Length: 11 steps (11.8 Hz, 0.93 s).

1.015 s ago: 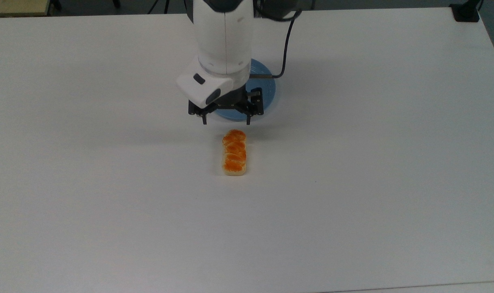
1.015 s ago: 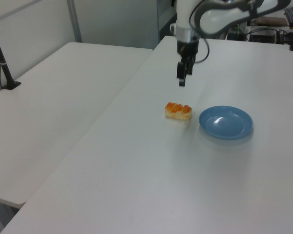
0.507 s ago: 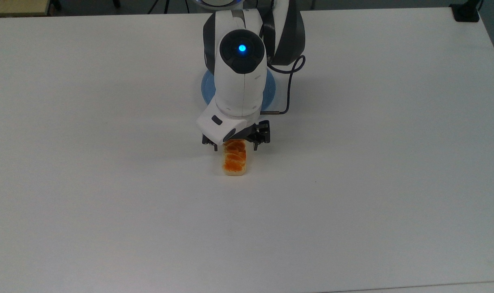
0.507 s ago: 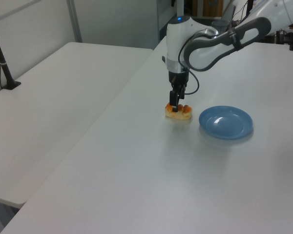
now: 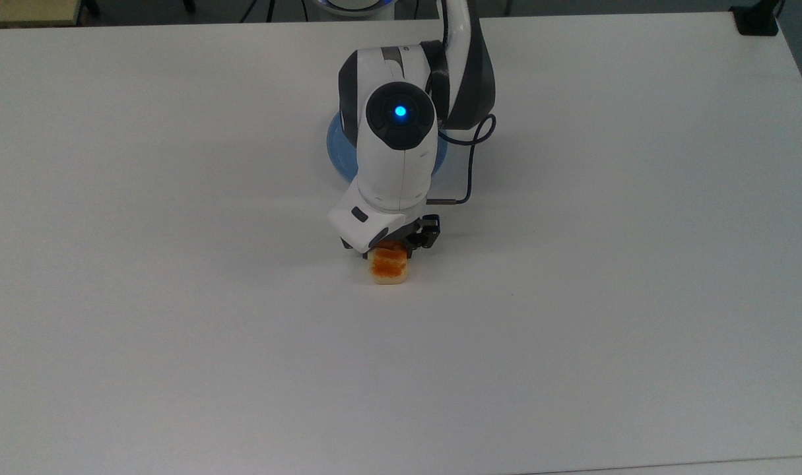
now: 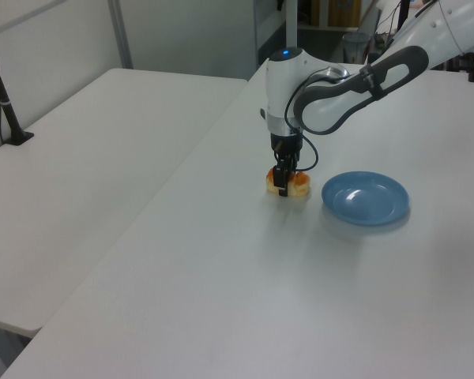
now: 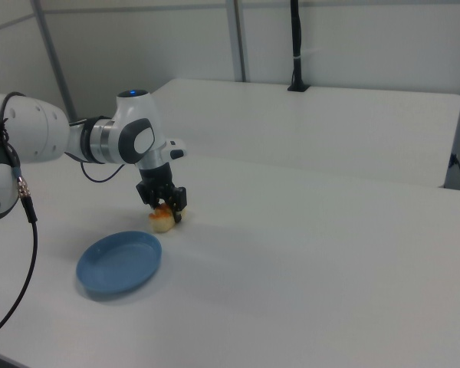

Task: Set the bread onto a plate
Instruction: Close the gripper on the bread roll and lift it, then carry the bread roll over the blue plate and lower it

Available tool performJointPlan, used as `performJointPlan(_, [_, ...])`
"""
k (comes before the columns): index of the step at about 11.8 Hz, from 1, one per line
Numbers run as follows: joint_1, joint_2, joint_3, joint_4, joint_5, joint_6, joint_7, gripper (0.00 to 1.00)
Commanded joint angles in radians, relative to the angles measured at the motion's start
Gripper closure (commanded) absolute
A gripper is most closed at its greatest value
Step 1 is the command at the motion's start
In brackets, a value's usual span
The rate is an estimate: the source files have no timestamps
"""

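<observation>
The bread (image 5: 389,269), a small loaf with an orange-brown top and cream sides, lies on the white table (image 5: 176,297). In the top view just its near end shows below the arm's wrist. My gripper (image 5: 391,254) is down over the loaf, at table height. In the left view the gripper (image 6: 284,183) stands in front of the bread (image 6: 301,185). In the right view the gripper (image 7: 165,207) sits over the bread (image 7: 162,221). The blue plate (image 5: 335,149) lies behind it, apart from the loaf and mostly hidden by the arm in the top view, with nothing on the plate (image 6: 365,199) (image 7: 119,263).
A black cable (image 5: 470,165) loops from the wrist over the table by the plate. A second white table (image 6: 87,158) adjoins on the left view's left, with a black post (image 6: 1,103) on it. Bare table surface stretches all around the loaf.
The arm moved slightly forward and came mostly straight down onto the loaf. In the last half second it sank lower, covering more of the bread, and the loaf's near end shifted slightly to the top view's right.
</observation>
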Motion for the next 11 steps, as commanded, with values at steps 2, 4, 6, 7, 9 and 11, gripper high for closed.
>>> performJointPlan(2, [0.013,-0.041,-0.007,-0.014,-0.012,0.010,0.035,0.55])
performJointPlan(4, [0.009,-0.161,-0.005,-0.121,-0.013,0.010,0.021,0.55])
performJointPlan(6, [0.012,-0.274,-0.005,-0.247,-0.015,0.017,0.020,0.55])
performJointPlan(7, [0.016,-0.326,-0.005,-0.313,-0.017,0.021,0.020,0.55])
performJointPlan(9, [0.021,-0.444,-0.005,-0.470,-0.017,0.040,0.003,0.55])
performJointPlan(11, [0.026,-0.550,-0.005,-0.653,-0.017,0.160,0.003,0.55])
